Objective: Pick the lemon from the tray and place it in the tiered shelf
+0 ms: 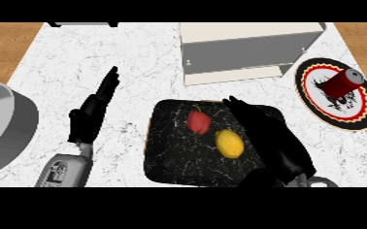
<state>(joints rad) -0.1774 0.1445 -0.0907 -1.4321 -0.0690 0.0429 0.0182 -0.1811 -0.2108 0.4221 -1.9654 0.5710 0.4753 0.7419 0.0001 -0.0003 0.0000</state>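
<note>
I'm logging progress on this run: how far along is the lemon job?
Early stage: nothing is done yet. The yellow oval lemon lies on the black marbled tray beside a red pepper. In hand: the right hand, fingers straight, is over the tray beside the lemon. Left: grasping, lifting and placing it in the white tiered shelf.

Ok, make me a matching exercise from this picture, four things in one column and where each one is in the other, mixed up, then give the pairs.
Things:
1. lemon
2. can
3. shelf
4. left hand

Places:
A. standing on the plate
B. on the counter left of the tray
C. on the tray beside the red pepper
D. at the counter's far edge, behind the tray

Pairs: 1-C, 2-A, 3-D, 4-B
</note>
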